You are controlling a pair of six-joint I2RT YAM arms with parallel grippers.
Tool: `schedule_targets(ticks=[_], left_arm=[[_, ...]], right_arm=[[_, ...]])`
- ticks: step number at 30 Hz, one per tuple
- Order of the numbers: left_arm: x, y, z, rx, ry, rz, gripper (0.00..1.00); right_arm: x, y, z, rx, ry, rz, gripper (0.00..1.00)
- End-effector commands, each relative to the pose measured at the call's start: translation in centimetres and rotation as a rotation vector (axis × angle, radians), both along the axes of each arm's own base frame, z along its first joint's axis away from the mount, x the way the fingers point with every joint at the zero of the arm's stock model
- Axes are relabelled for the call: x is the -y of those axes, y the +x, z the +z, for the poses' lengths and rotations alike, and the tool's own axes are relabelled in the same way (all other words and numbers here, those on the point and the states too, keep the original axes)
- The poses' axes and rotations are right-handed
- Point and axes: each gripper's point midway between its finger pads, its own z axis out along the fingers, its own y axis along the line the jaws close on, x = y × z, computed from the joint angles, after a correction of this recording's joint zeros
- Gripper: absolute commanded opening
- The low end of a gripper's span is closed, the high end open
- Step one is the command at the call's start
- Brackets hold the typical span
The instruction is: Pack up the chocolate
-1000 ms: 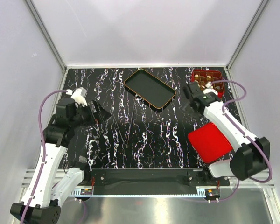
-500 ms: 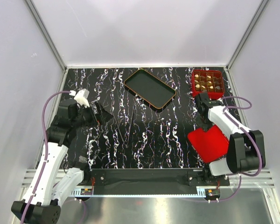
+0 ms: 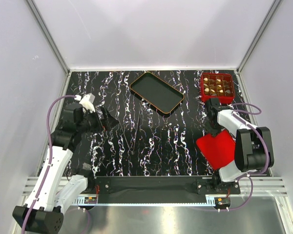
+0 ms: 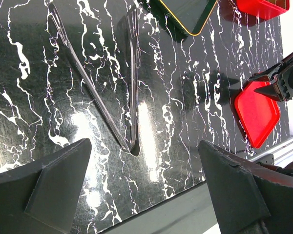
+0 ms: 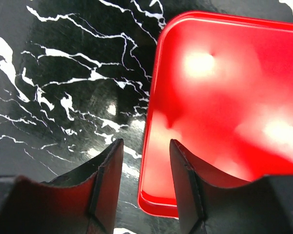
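Lid (image 5: 224,97) edge betw R gripper (image 5: 145,146) jaws, unclamped

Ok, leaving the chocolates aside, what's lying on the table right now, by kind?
red box: 1
red lid: 1
black tray: 1
tongs: 1
Total: 4

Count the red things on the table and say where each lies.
2. The red gridded box, holding the chocolate, sits in the far right corner; the flat red lid lies nearer, also on the right. No others show.
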Motion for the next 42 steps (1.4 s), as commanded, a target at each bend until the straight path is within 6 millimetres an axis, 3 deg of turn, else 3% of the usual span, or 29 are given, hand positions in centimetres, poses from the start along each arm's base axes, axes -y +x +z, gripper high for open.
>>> schedule_targets(ticks=[1,9,11,13,14,17,19,21,22,24,25,29,31,33,34,35,38,39,42], left_arm=[[-0.1,1.0,0.6,0.049,0.006,0.003,0.99],[-0.3,1.0,0.7,0.053,0.008,0.019,0.99],[-0.5,1.0,0.9,0.061,0.012,0.03,0.99],[-0.5,0.9,1.1,0.067,0.008,0.032,0.99],[-0.4,0.9,1.3,0.071,0.005,0.031,0.99],[-0.3,1.1,2.5,0.083,-0.003,0.024,0.99],[0.3,1.3,4.1,0.101,-0.03,0.005,0.99],[0.9,1.8,6.0,0.127,-0.062,-0.014,0.99],[1.6,1.9,7.0,0.132,-0.104,-0.035,0.99],[2.5,2.2,9.1,0.164,-0.16,-0.07,0.99],[3.6,2.5,10.3,0.178,-0.222,-0.107,0.99],[6.2,3.1,13.4,0.209,-0.384,-0.235,0.99],[7.5,3.9,14.9,0.219,-0.479,-0.3,0.99],[8.3,4.6,16.2,0.235,-0.531,-0.351,0.99],[8.9,4.7,17.3,0.256,-0.566,-0.41,0.99],[9.4,5.8,16.8,0.229,-0.577,-0.43,0.99],[10.4,7.1,17.9,0.25,-0.593,-0.493,0.98],[10.7,8.4,17.3,0.23,-0.598,-0.494,0.98],[12.2,9.5,18.0,0.255,-0.666,-0.559,0.98]], right_arm=[[0.3,0.9,-0.4,0.025,0.002,-0.021,0.5],[0.3,0.0,-2.1,-0.017,0.017,-0.066,0.48],[0.3,-0.2,-2.3,-0.023,0.016,-0.071,0.38],[0.2,0.2,-2.1,-0.013,0.025,-0.057,0.17],[0.0,0.4,-1.9,-0.013,0.029,-0.033,0.0],[-1.4,1.8,0.6,0.024,0.091,0.071,0.0],[-3.8,3.4,4.8,0.126,0.207,0.173,0.0],[-5.3,3.6,9.5,0.228,0.272,0.258,0.0],[-6.8,4.5,13.1,0.311,0.338,0.321,0.0],[-7.9,4.4,17.9,0.415,0.38,0.383,0.0],[-9.3,4.9,21.5,0.504,0.44,0.446,0.0],[-14.1,5.5,31.8,0.813,0.632,0.735,0.0],[-16.8,4.3,35.6,0.902,0.788,0.908,0.0],[-18.0,4.5,39.0,1.012,0.872,0.999,0.0],[-18.7,3.3,40.4,1.035,0.936,1.078,0.0],[-19.1,3.0,42.6,1.107,0.968,1.125,0.0],[-19.7,0.6,46.9,1.216,1.028,1.281,0.0],[-19.7,0.1,47.6,1.232,1.048,1.308,0.0],[-19.9,-2.0,50.1,1.282,1.121,1.394,0.0]])
